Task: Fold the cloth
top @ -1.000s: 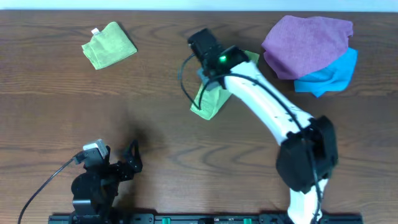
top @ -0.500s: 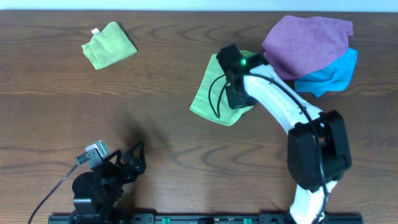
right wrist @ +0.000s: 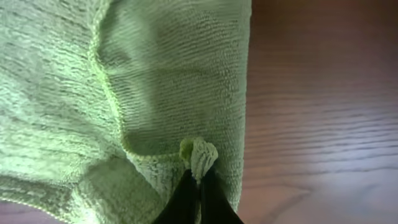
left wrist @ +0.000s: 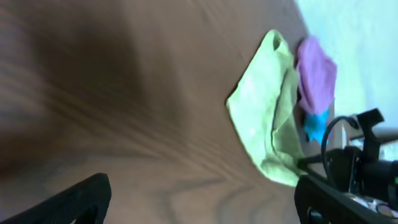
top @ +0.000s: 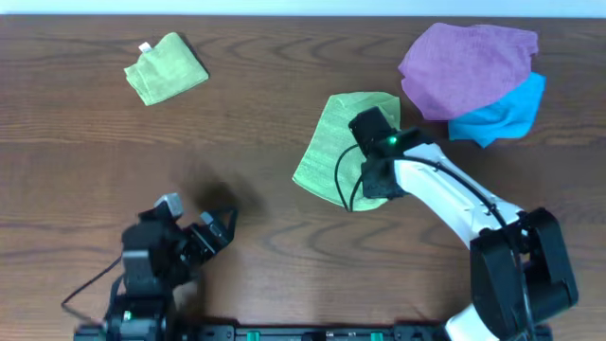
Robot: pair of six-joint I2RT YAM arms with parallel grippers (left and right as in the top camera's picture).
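The lime-green cloth (top: 333, 144) lies partly spread at the table's middle, just left of the purple cloth. My right gripper (top: 371, 180) is over its near right part, shut on a pinched corner of the cloth (right wrist: 198, 157). The cloth fills the left of the right wrist view (right wrist: 93, 93), with a fold ridge across it. It also shows in the left wrist view (left wrist: 264, 99). My left gripper (top: 220, 227) is open and empty at the near left, its fingers (left wrist: 199, 202) wide apart over bare wood. The white tag is not visible.
A small folded lime-green square (top: 167, 68) with a white tag lies at the far left. A purple cloth (top: 469, 66) lies on a blue cloth (top: 507, 114) at the far right, close to the cloth's far edge.
My right gripper has drawn the cloth's corner toward the near right, and the cloth has opened out wider. My left arm has turned and shifted slightly right.
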